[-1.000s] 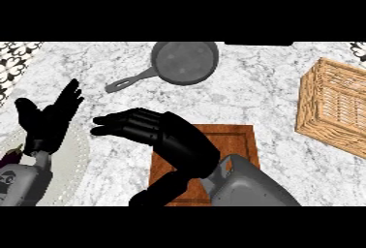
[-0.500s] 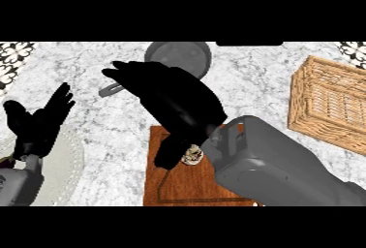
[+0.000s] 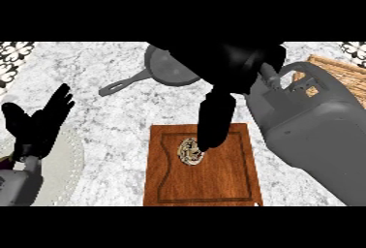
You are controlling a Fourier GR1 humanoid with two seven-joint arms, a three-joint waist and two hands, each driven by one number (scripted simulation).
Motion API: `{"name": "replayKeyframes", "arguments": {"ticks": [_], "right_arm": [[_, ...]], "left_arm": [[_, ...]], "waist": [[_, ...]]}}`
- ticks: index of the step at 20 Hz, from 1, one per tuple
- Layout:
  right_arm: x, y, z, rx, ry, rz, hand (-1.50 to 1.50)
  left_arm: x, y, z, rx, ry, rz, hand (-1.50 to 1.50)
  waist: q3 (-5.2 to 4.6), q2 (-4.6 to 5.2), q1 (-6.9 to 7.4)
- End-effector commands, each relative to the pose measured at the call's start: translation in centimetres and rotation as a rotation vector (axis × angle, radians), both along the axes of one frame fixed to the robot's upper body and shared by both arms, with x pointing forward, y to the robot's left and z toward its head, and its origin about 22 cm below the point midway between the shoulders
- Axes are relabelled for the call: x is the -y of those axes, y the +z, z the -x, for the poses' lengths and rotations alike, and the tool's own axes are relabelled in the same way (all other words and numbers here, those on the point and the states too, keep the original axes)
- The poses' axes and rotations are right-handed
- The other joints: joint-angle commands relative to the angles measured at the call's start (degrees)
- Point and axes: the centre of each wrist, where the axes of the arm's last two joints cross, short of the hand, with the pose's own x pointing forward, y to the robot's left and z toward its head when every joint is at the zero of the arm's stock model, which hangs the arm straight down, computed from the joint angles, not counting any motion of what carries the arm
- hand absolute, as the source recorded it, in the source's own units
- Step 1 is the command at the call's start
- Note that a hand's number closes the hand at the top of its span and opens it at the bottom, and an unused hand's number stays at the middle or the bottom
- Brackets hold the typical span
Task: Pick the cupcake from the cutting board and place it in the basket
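The cupcake point(image 3: 188, 150) sits on the wooden cutting board point(image 3: 221, 184), near its upper left part. My right hand point(image 3: 221, 65) hovers high above the board and looks large in the head view, open, with one digit hanging down so that its tip overlaps the cupcake's right edge. Nothing is held in it. The wicker basket point(image 3: 340, 72) stands at the far right, mostly hidden behind my right forearm point(image 3: 314, 126). My left hand point(image 3: 39, 123) rests open at the left edge, fingers up.
A dark frying pan point(image 3: 164, 72) lies at the back of the marble counter, its handle pointing left, partly covered by my right hand. A pale round plate point(image 3: 68, 164) lies under my left forearm at the left edge.
My right hand has risen and swung right and forward, but is still above the board. The cupcake has come into sight. The left hand has barely moved.
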Motion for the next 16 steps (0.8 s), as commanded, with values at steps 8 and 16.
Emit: {"name": "replayKeyframes", "arguments": {"ticks": [8,16], "right_arm": [[7.4,-1.1,0.9,-0.190,0.050,-0.065,-1.50],[11.0,-6.2,1.6,-0.147,0.036,-0.191,-1.50]], "left_arm": [[-0.2,-0.2,1.2,0.023,-0.002,-0.008,0.00],[0.6,0.3,0.2,0.011,-0.011,0.000,0.00]], "waist": [[0.09,0.12,0.20],[0.09,0.44,0.57]]}}
